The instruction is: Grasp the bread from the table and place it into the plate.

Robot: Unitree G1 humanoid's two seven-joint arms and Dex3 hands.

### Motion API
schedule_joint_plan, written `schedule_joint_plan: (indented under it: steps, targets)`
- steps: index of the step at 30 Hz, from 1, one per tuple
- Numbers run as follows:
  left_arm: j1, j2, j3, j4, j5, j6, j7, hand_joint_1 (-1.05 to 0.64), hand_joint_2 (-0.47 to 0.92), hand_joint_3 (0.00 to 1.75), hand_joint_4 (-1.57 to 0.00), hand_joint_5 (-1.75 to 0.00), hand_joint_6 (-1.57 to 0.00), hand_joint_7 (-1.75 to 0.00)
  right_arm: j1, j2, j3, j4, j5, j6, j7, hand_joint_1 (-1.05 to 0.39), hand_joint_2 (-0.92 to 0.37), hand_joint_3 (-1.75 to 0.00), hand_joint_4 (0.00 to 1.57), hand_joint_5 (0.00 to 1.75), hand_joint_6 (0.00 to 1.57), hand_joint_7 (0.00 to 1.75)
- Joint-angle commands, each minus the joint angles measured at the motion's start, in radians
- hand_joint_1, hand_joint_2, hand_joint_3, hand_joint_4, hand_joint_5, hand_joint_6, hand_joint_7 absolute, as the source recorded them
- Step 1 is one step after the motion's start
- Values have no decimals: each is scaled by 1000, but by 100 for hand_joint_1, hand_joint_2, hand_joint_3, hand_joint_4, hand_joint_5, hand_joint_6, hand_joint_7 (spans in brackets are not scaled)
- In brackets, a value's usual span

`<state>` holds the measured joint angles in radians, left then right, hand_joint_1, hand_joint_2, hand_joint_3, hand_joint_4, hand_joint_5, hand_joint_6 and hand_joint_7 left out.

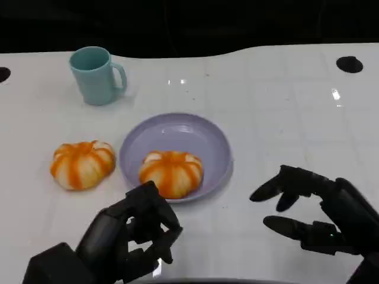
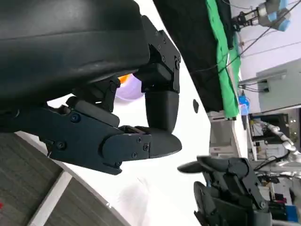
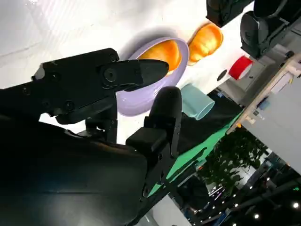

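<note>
Right now my left hand (image 1: 139, 234) is up in the air by the near edge of the white table (image 1: 278, 100), just in front of the purple plate (image 1: 177, 133). Its fingers are curled in and nothing is in them. My right hand (image 1: 308, 216) is off to the right, well apart from the plate. Its fingers are spread out and it holds nothing too.

One bread (image 1: 171, 173) sits inside the plate, on the near part of it. It is round, with orange and white stripes like a little pumpkin. Another bread (image 1: 82, 164) just like it lies on the table beside the plate, on the left side, apart from the rim. My left hand is close to the bread in the plate, but no finger touches the plate's rim.

Farther back on the left stands a light blue mug (image 1: 95, 75), upright, with its handle turned to the right.
</note>
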<state>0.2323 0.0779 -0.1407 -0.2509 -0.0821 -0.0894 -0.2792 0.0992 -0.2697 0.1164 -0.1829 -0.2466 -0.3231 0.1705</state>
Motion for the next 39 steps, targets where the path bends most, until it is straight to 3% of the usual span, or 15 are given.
schedule_joint_plan:
  steps: [1,12,13,14,17,19,28,39]
  targets:
    - [-14,15,19,22,-7,-24,-5,-55,92,47,-68,-175,-44,-174,36,1,-23,-36,2,12,-19,-39,-92,-25,61,166,62,128]
    - [-9,19,30,21,-23,-24,-13,-55,92,45,-68,-175,-44,-175,107,14,-31,-79,31,13,-19,-34,-91,-29,63,171,61,134]
    - [-7,20,31,21,-23,-26,-14,-55,92,44,-68,-175,-44,-175,115,15,-29,-81,32,14,-19,-31,-88,-35,62,171,61,132]
    - [-5,21,32,20,-23,-28,-16,-55,92,44,-68,-175,-44,-175,122,17,-27,-82,32,13,-20,-27,-72,-65,62,173,63,129]
    - [-1,22,36,16,-26,-26,-19,-54,92,44,-67,-175,-44,-175,132,23,-23,-70,33,2,-21,-20,-47,-112,64,174,65,129]
    - [2,24,37,17,-31,-31,-25,-53,92,44,-67,-175,-44,-174,140,25,-21,-71,27,7,-22,-19,-41,-121,65,175,66,130]
    - [15,38,30,-3,-29,-30,-21,-55,92,42,-67,-175,-44,-173,141,4,-21,-47,10,-21,-15,-10,-31,-139,69,175,71,140]
    - [27,45,23,-22,-23,-21,-18,-57,92,43,-65,-175,-45,-172,140,-4,-19,-37,-16,-35,-16,-15,-30,-140,69,175,73,141]
